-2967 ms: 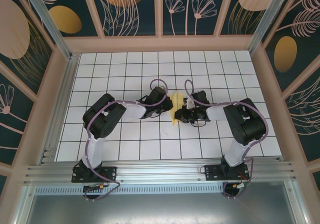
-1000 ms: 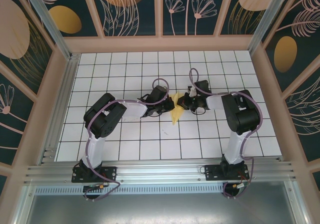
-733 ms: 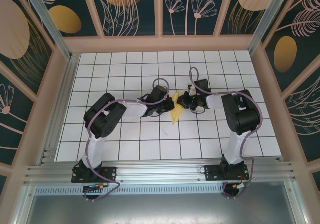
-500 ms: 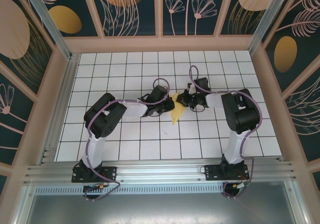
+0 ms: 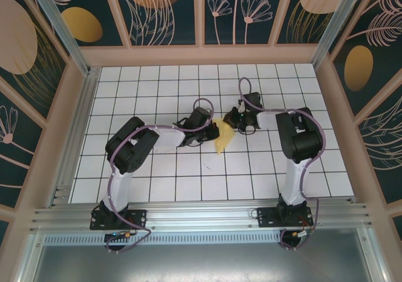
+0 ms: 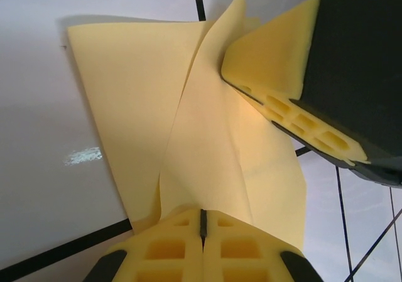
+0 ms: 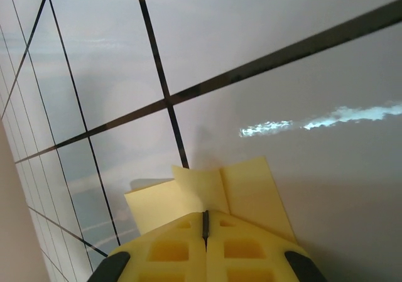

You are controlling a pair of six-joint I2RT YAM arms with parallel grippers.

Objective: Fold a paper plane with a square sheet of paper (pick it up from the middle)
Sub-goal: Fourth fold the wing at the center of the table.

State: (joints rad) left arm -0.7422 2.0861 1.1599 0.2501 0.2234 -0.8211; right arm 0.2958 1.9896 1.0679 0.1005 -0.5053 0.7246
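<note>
You were partway through the folding, not at the pickup. The paper [image 6: 207, 137] was already creased into a narrowing shape, with one flap standing up along a long fold. In the left wrist view, your left gripper [image 6: 202, 216] had its yellow pads pressed flat together, pinching the near edge of the paper. Just beyond, the right gripper [image 6: 295, 100] bore on the far corner of the same piece. Its own camera showed its pads closed tight too, with small folded flaps poking out from them. So both pairs of fingers were narrow and holding the paper.

I judge the next move called for carrying a flap over to the centre crease and pressing it flat. One gripper would have to anchor while the other let go or swung across, without tearing thin paper held in two pinches.

From above, both bases sat at the near edge of the table [image 5: 157, 181]. Your left arm bent at a raised elbow and reached right and away, low over the tiles. Your right arm stood more upright, its forearm turned left. The wrists met near the table's middle with the paper between them, its narrow end toward the near edge.
</note>
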